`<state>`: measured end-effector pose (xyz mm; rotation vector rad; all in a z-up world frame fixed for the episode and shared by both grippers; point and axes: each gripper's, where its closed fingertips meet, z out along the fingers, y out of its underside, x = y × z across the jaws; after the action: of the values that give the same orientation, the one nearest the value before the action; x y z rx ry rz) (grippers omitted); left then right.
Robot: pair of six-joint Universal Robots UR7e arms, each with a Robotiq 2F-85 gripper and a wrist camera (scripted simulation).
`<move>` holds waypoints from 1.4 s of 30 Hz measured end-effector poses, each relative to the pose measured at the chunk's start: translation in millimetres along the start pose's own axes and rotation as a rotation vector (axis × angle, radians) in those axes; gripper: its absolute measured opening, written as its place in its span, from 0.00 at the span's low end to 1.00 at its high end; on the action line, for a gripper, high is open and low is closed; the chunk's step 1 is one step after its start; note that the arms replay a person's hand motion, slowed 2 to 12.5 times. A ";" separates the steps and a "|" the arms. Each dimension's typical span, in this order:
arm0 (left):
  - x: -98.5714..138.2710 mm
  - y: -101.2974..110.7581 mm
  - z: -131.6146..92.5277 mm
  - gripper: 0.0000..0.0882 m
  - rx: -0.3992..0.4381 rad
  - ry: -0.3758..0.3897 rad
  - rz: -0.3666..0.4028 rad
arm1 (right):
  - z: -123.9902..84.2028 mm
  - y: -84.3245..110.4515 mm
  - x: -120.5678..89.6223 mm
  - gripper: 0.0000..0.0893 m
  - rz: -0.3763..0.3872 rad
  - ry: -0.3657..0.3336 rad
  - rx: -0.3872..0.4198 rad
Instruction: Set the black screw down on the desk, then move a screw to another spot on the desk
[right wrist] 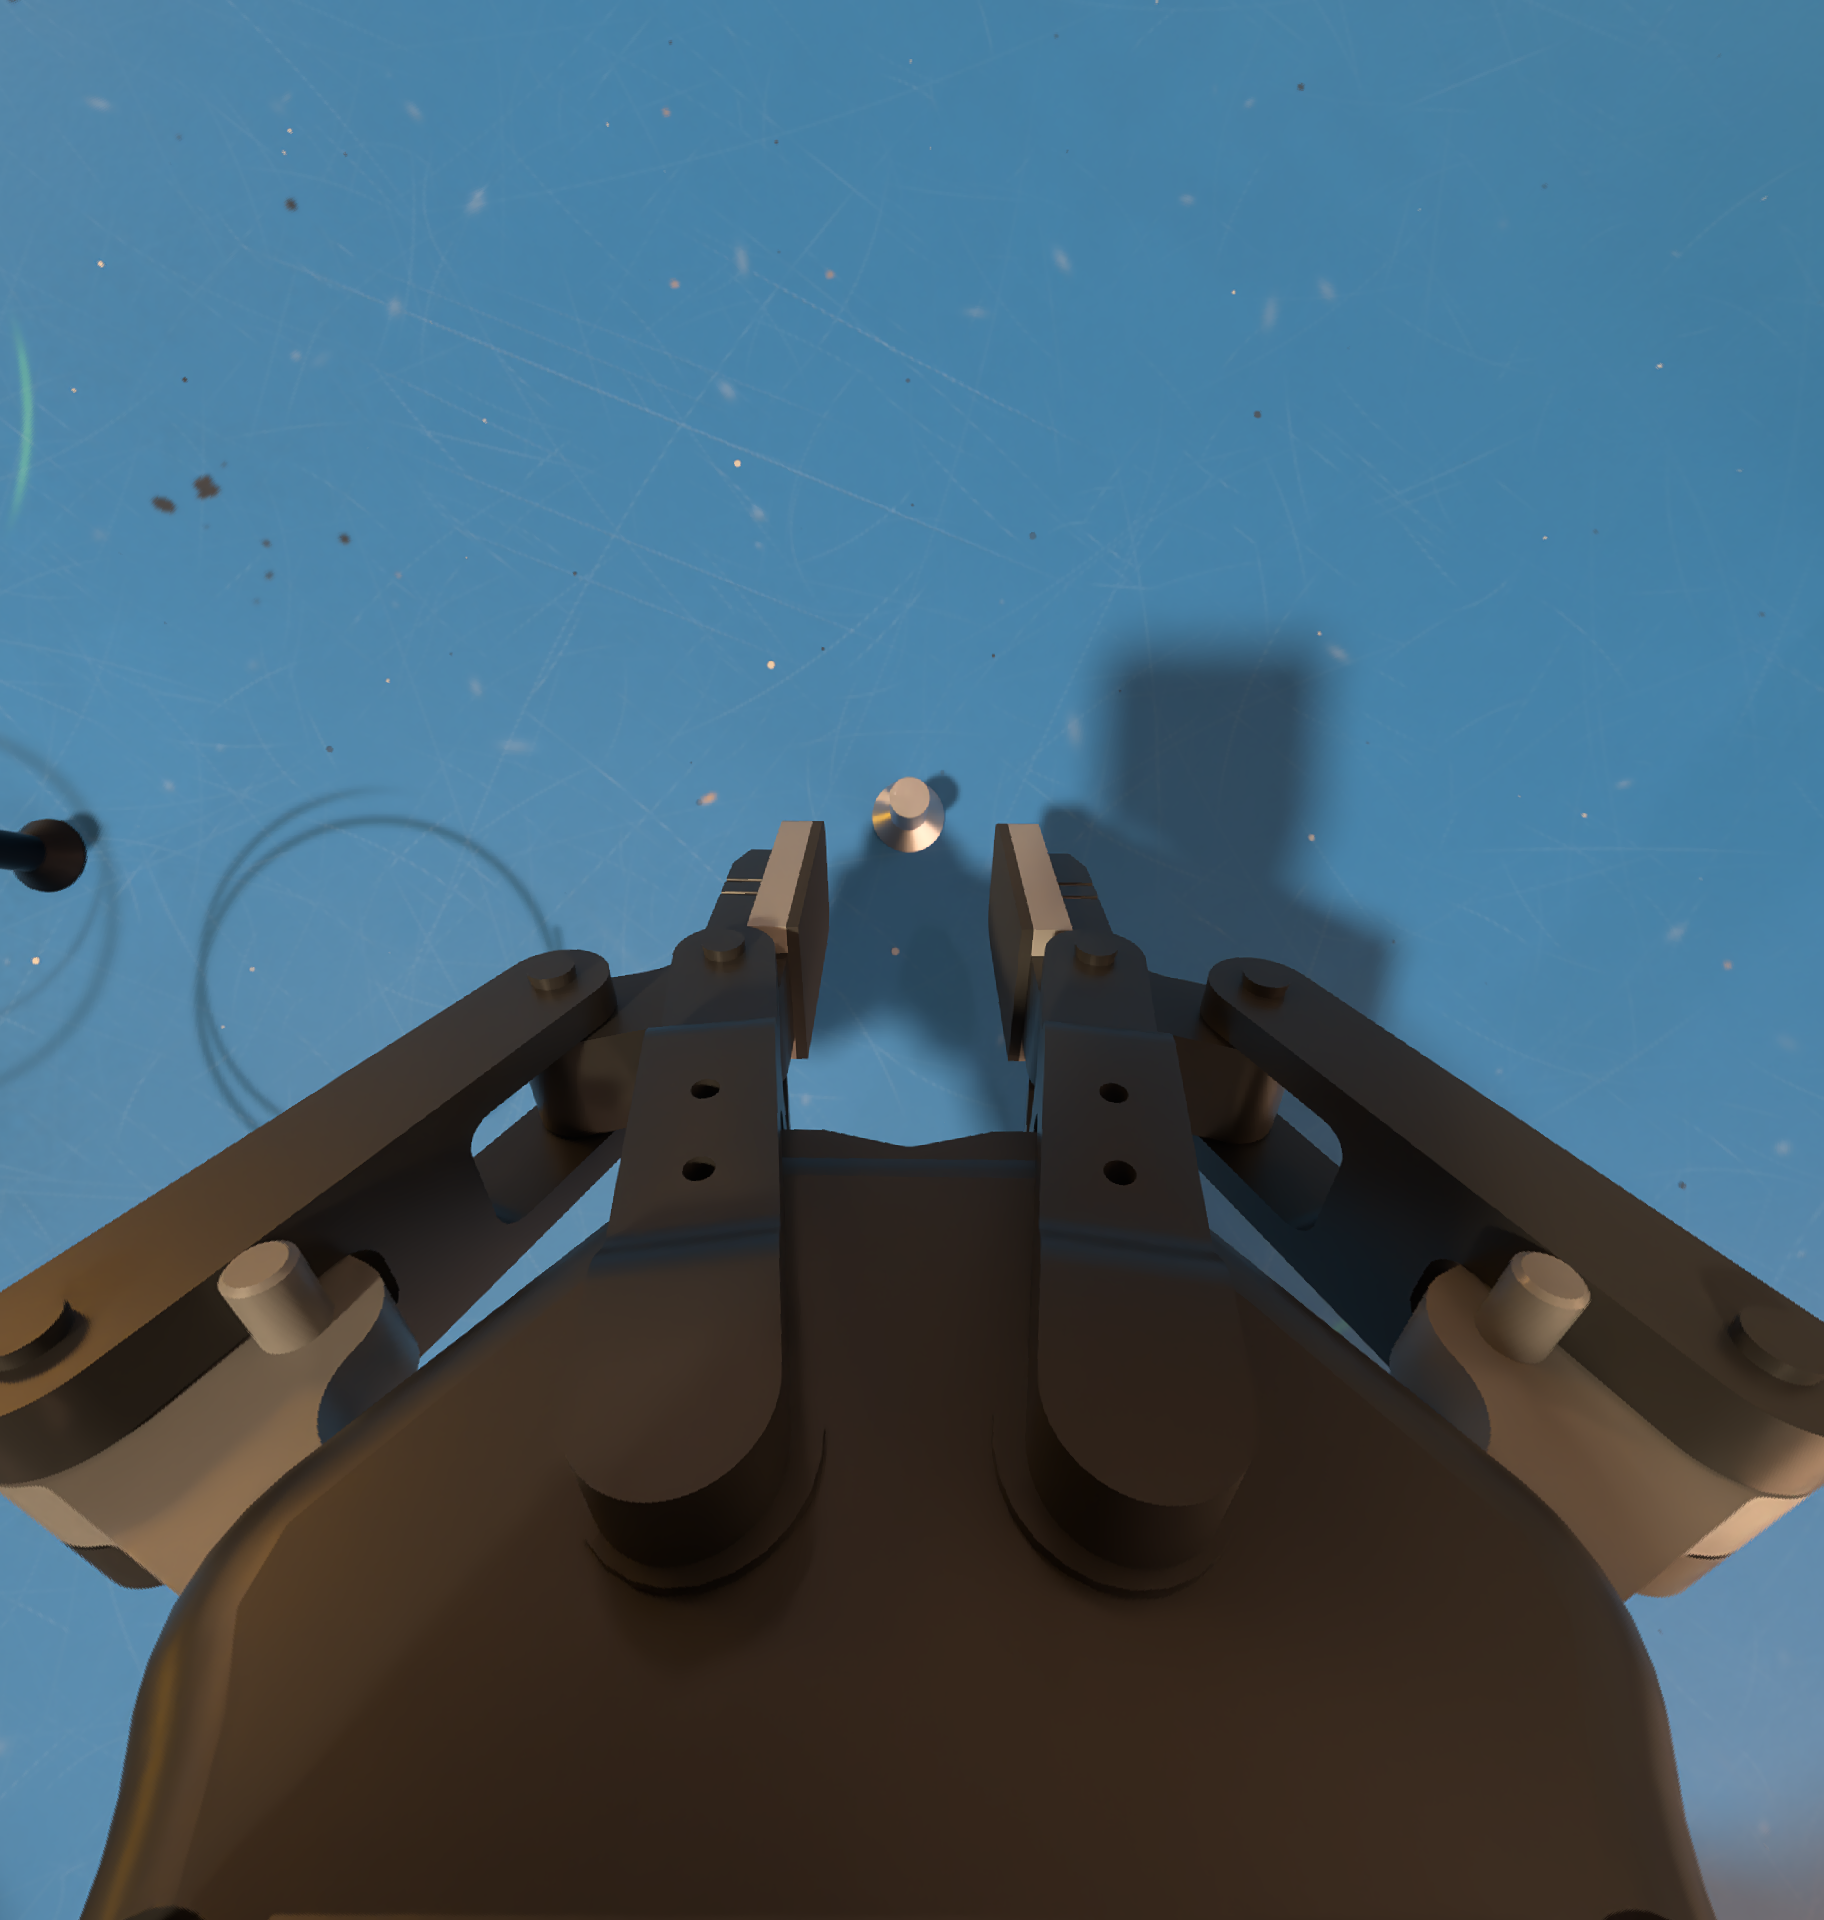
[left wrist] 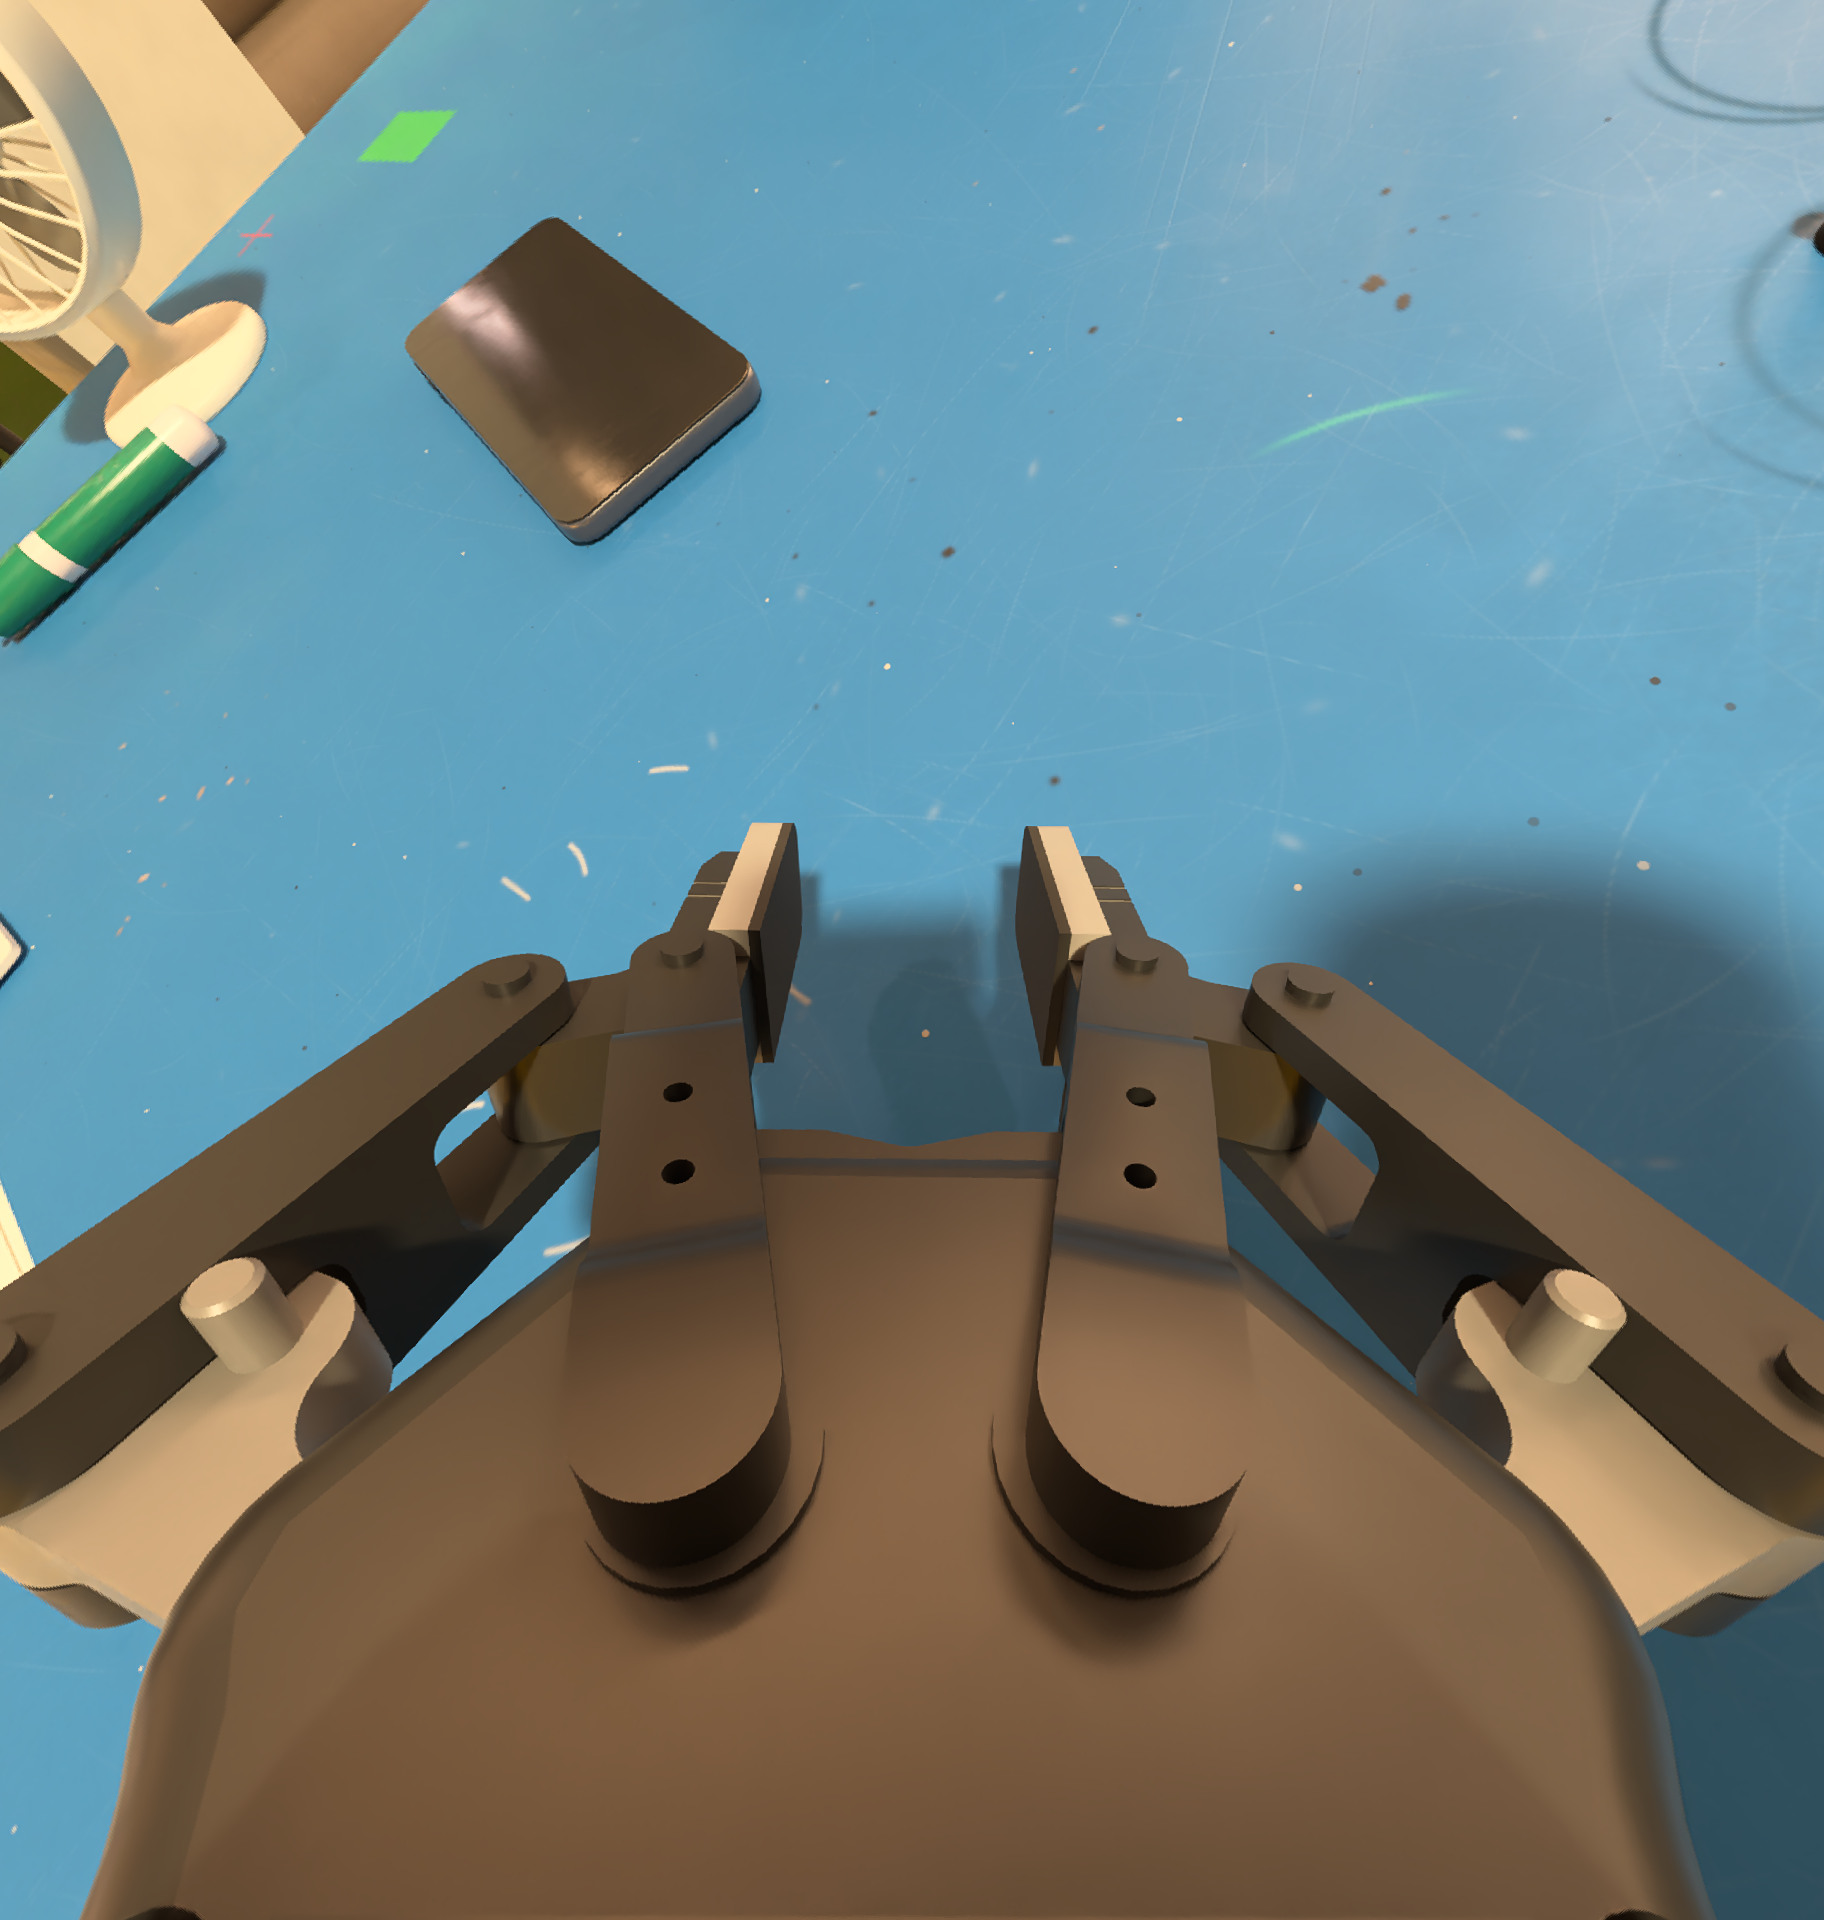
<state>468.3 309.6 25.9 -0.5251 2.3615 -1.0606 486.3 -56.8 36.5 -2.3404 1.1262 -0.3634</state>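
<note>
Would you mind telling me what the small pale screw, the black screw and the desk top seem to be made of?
Pale screw: looks like bare metal, brushed silver, given its bright sheen. Black screw: probably metal with a dark matte coating, with almost no shine. Desk: a blue, smooth, hard top, perhaps laminate or painted board, with fine scratches and specks.

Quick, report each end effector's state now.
Left end effector: open, holding nothing, over bare desk.
Right end effector: open, holding nothing; silver screw stands on the desk just past its fingertips.
</note>
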 end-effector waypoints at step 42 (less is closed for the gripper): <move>-0.3 -0.5 -0.7 0.43 0.005 0.001 -0.002 | 31.0 -4.3 -0.2 0.09 -0.100 0.024 -0.172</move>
<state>468.2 309.8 26.8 -0.5256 2.3593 -1.0679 502.8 -44.0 13.1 -2.5560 1.0920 -0.3435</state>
